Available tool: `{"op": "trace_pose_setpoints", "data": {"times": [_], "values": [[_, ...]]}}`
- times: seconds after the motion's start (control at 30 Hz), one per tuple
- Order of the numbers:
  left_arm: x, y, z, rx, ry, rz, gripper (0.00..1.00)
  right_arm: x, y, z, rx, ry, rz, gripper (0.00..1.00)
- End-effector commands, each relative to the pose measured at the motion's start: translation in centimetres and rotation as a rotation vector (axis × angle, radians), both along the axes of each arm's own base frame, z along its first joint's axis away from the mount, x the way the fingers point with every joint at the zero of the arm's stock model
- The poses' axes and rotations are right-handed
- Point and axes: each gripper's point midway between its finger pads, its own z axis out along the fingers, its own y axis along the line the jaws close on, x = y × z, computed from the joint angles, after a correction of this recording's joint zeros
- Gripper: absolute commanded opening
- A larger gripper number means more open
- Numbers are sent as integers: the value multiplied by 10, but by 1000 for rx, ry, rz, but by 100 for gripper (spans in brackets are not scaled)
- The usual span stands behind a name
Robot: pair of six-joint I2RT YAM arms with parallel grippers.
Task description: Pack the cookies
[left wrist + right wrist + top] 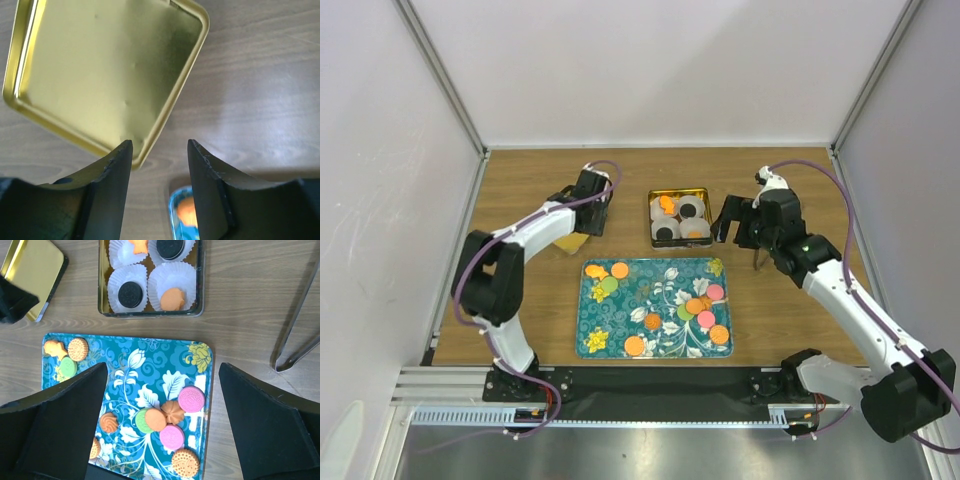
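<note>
Several cookies [192,399] in orange, pink and green lie on the teal flowered tray [165,347], in a cluster at its right [702,306] and another at its left corner [606,276]. The open tin [650,218] behind the tray holds paper cups with black cookies [131,291] and orange ones [172,299]. My right gripper [162,367] hangs open just right of the tin, with nothing between its fingers. My left gripper [160,145] stands open over the edge of the gold lid. Its left fingertip [122,155] is at the corner of the gold lid [105,70].
Metal tongs [300,325] lie on the wood to the right of the tray and tin. The gold lid [572,243] rests left of the tin, under the left arm. White walls and frame posts enclose the table on three sides.
</note>
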Motion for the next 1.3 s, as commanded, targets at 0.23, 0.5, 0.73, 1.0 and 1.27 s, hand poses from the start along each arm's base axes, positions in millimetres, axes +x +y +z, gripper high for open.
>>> {"op": "trace_pose_setpoints", "data": {"times": [0.23, 0.5, 0.73, 1.0, 1.27], "values": [[47, -6, -17, 17, 7, -24, 50, -13, 1, 9, 8, -22, 30, 100], [55, -1, -40, -64, 67, -2, 45, -15, -4, 5, -6, -19, 18, 100], [54, -6, -51, -98, 102, -15, 26, -15, -2, 4, -4, -17, 20, 100], [66, -6, -12, -106, 39, 1, 0, -12, 1, 4, 1, -25, 29, 99], [84, -35, 120, -292, -168, -55, 0, -4, 17, 15, 48, -46, 103, 100]]}}
